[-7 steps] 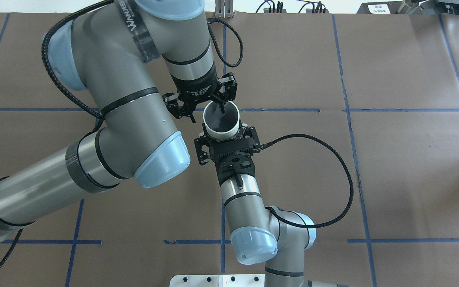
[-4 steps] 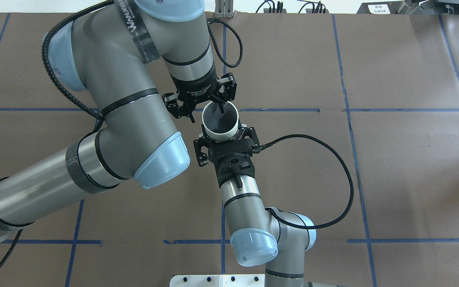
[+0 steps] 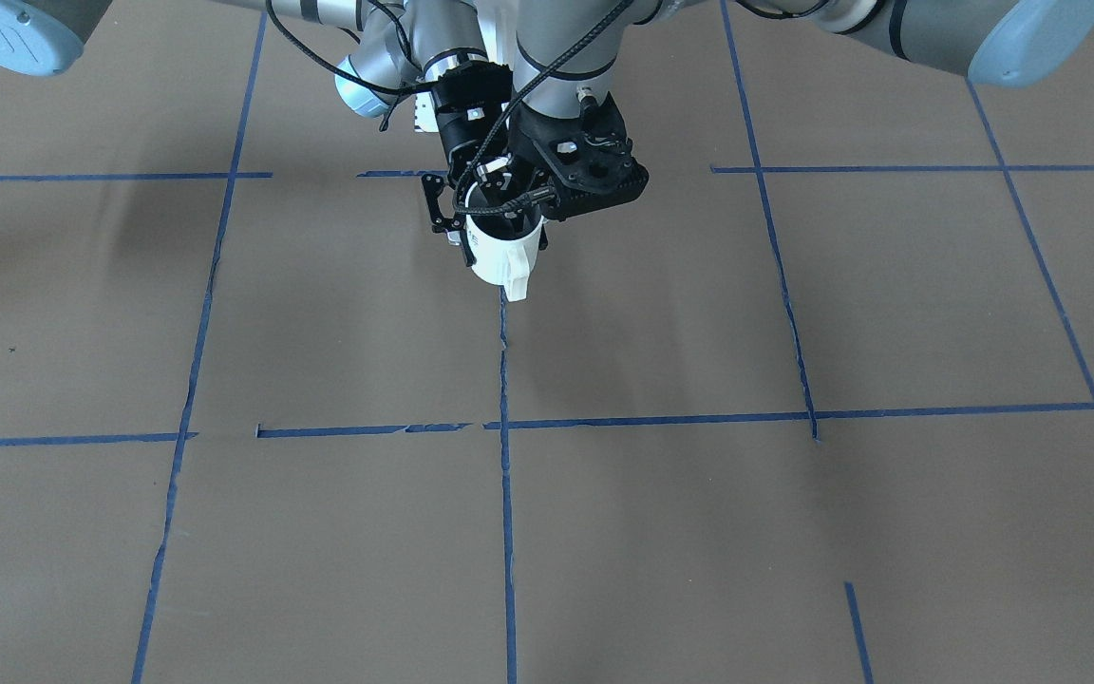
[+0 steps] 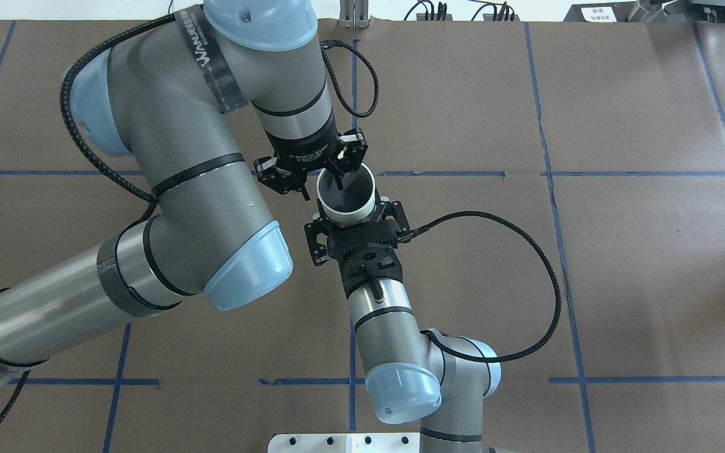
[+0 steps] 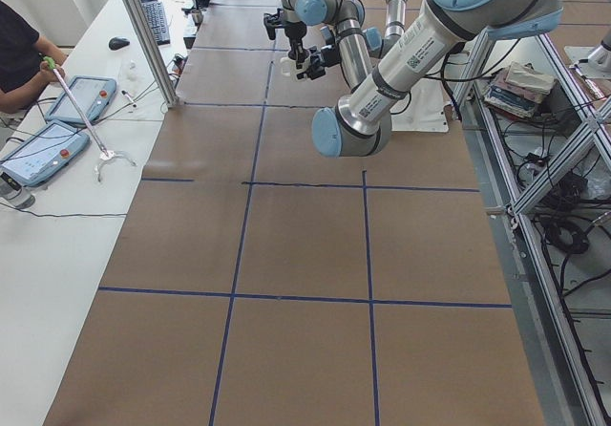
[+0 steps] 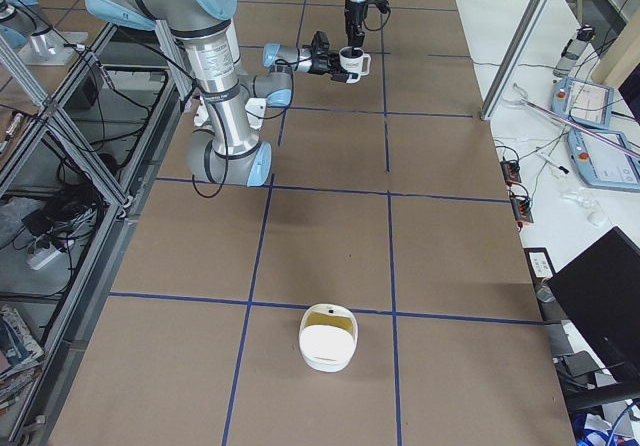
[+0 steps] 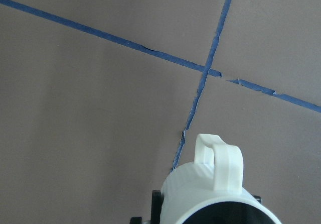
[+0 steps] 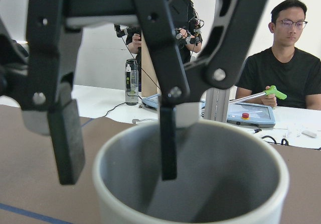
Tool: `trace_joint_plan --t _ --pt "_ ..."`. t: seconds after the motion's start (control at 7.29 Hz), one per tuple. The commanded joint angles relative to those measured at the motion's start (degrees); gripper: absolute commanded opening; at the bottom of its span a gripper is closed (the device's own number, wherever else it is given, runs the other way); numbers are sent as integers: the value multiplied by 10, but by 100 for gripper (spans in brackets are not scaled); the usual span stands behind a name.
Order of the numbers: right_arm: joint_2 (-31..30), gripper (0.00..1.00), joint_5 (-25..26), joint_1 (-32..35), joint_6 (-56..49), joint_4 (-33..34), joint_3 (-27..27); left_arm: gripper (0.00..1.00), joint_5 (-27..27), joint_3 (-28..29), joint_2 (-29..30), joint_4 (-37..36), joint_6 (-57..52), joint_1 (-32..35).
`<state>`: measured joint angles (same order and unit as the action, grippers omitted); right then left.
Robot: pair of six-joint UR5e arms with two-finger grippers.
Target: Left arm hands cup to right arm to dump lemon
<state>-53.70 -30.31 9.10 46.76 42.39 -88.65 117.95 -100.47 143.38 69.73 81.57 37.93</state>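
Note:
The off-white cup [image 4: 347, 201] is held upright above the table, its handle [image 7: 219, 153] pointing away from the robot. My right gripper [image 4: 354, 220], bulky and black with a looping cable, is shut on the cup's body from the robot's side. My left gripper [image 4: 322, 190] hangs over the cup and is open. One of its fingers [image 8: 168, 143] is inside the cup, clear of the wall, and the other finger [image 8: 65, 138] is outside, apart from the rim. The cup also shows in the exterior right view [image 6: 352, 62]. The lemon is hidden; only grey inner wall shows.
A white bowl [image 6: 328, 338] with a yellowish inside sits on the brown paper far toward the robot's right end. Blue tape lines [image 4: 438, 173] cross the table. Operators [image 8: 291, 63] sit at a side table with tablets beyond the far edge.
The left arm and its gripper have barely moved. The cup and the right gripper have barely moved either. One left finger is still inside the cup.

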Motion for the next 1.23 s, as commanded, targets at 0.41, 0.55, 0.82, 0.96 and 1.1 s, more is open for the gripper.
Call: trace_joint_plan --t 0.41,0.55,0.82,0.96,1.1 --pt "3 41 0 3 0 6 0 0 0 -5 -2 -3 1 -4" --pt "1 98 0 3 1 5 1 0 1 -5 -2 -5 1 -4" --pt "-4 100 1 1 1 5 4 0 1 -17 -2 -6 1 -4" --pt "-12 100 0 0 2 6 7 0 1 -24 -2 -7 1 -3" --pt "-28 100 -1 -2 3 5 8 0 1 -41 -5 -8 0 -2"
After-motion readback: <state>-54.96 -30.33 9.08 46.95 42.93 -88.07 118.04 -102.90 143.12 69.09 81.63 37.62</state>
